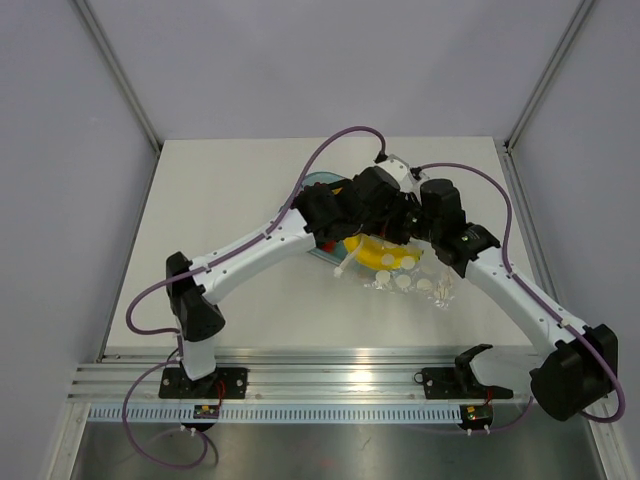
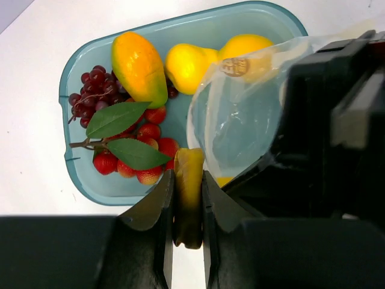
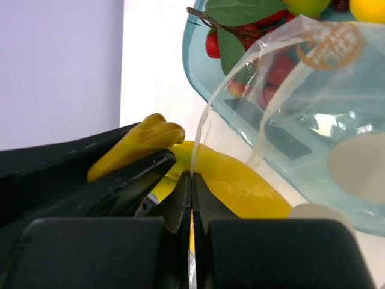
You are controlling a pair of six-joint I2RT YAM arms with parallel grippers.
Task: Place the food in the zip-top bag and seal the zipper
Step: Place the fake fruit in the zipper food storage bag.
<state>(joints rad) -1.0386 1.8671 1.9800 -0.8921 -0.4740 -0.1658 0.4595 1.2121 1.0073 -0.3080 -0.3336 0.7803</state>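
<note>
We note left pincer [image 2: 188, 208] clamped on the banana [image 2: 189, 171], right pincer [image 3: 191, 195] pinched flat on the bag [image 3: 283, 102] edge, pear [image 2: 186, 66] and strawberries [image 2: 147, 174] in the tray [image 2: 198, 30], on the table [image 2: 36, 90].

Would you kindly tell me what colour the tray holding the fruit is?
The tray is translucent teal-blue, clearest in the left wrist view.

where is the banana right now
Left wrist view: the banana is clamped in the left gripper, by the teal tray, mostly inside the zip-top bag.
</note>
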